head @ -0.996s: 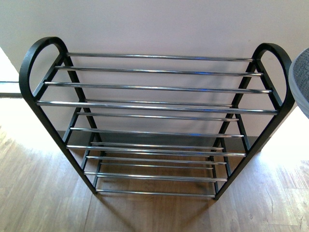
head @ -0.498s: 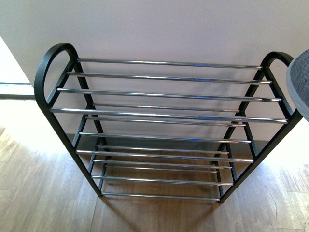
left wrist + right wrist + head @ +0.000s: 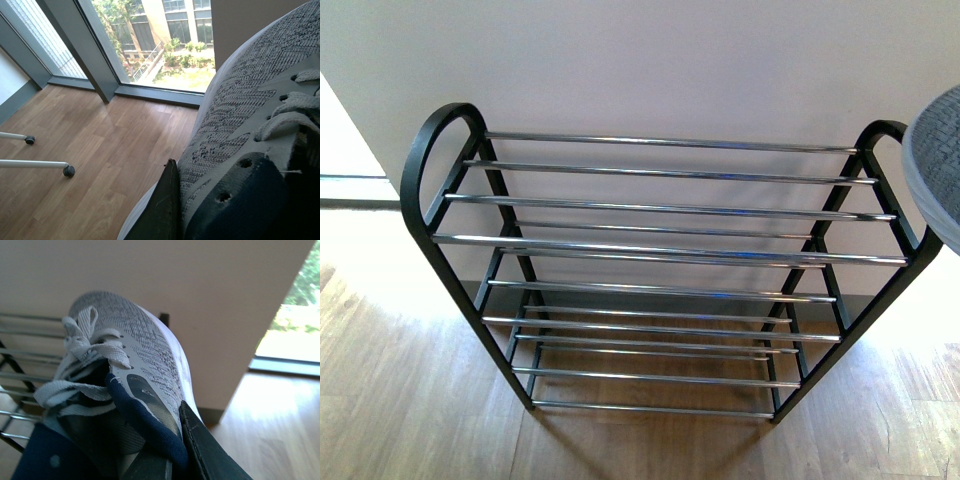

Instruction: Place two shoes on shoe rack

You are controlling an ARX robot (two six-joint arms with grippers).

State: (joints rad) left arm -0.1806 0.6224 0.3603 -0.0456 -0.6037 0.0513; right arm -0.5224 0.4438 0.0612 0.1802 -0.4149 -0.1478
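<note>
The right-hand shoe (image 3: 934, 165) shows only as a grey knit toe with a white sole at the right edge of the front view. It is up in the air and overlaps the rounded top of the shoe rack (image 3: 660, 208) at its right side frame. From my right wrist the same shoe (image 3: 130, 360) points its toe toward the wall (image 3: 200, 285), with the chrome bars just to its side. So the top shelf lies to the left of this shoe and a little below it. The bars run left to right, and I judge the shoe's long axis should cross them, toe to the wall.

My right hand (image 3: 165, 460) is clamped on the shoe's collar, one finger (image 3: 200, 450) outside the knit. My left hand (image 3: 200, 215) grips the left-hand shoe (image 3: 240, 115) the same way, over bare wooden floor (image 3: 100, 145) by a window (image 3: 165, 40), with no rack in its view. The right arm looks nearer; a short move left and down should seat its shoe first.
</note>
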